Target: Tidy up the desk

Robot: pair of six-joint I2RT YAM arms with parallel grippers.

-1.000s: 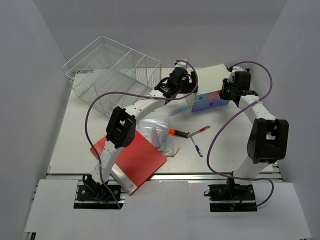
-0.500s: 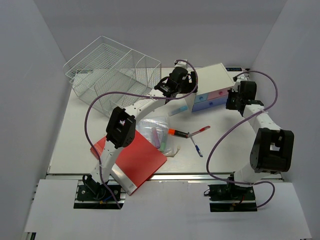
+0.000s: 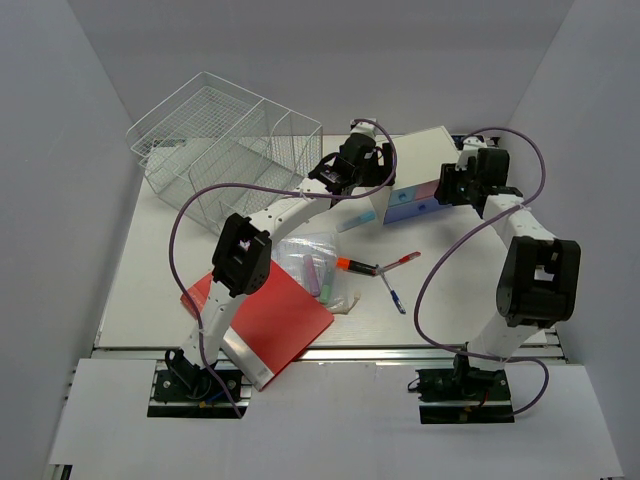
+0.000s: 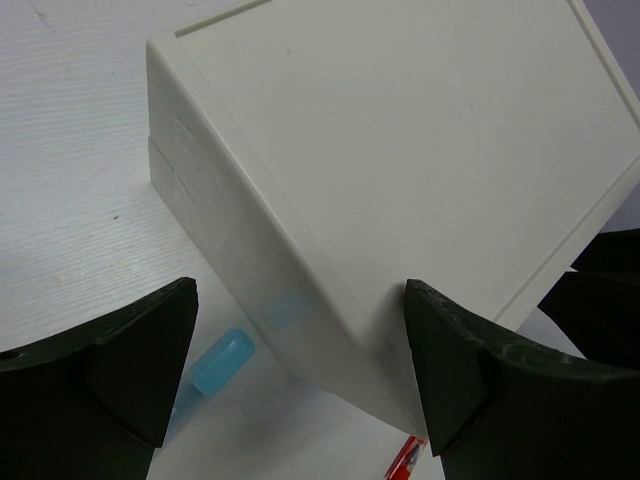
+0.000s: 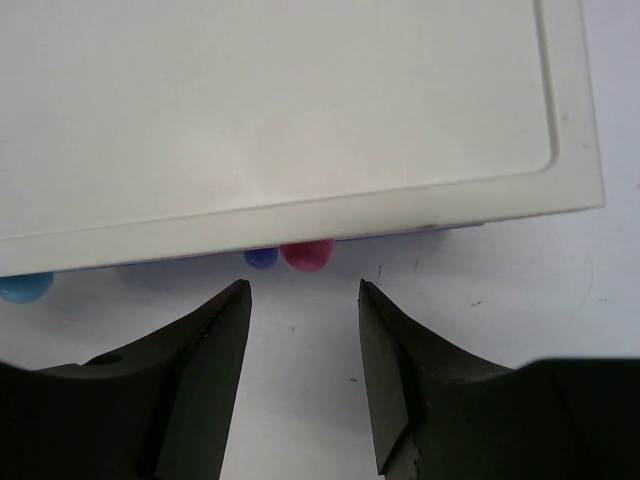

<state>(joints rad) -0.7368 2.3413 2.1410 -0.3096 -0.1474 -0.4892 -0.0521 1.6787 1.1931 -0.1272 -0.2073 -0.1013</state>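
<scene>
The desk (image 3: 150, 270) fills the overhead view as a broad white top with a metal rail along its near edge, and both arm bases sit on the near side of that rail. A white wire basket (image 3: 215, 140) stands at its far left corner; a red folder (image 3: 290, 310) lies at the near left, partly under the left arm; a clear plastic bag (image 3: 310, 258) of small items sits near the middle. Just right of the bag lie an orange marker (image 3: 355, 266), a red pen (image 3: 403, 260) and a blue pen (image 3: 393, 293).

Toward the far right stands a small white drawer box (image 3: 428, 150) with blue and pink fronts. The left gripper (image 4: 298, 300) hangs over the box's left corner with its jaws spread wide, holding nothing (whether the fingers touch the box I cannot tell); a pale blue piece (image 4: 222, 360) lies on the desk just beside the foot of the box.

The right gripper (image 5: 302, 292) faces the drawer side of the box, its jaws parted and empty. A pink knob (image 5: 307, 254) sits just ahead of the gap, apart from both fingertips; a blue knob (image 5: 262, 258) is just beside it on the left; another blue knob (image 5: 22, 287) shows at the far left edge of that view.
</scene>
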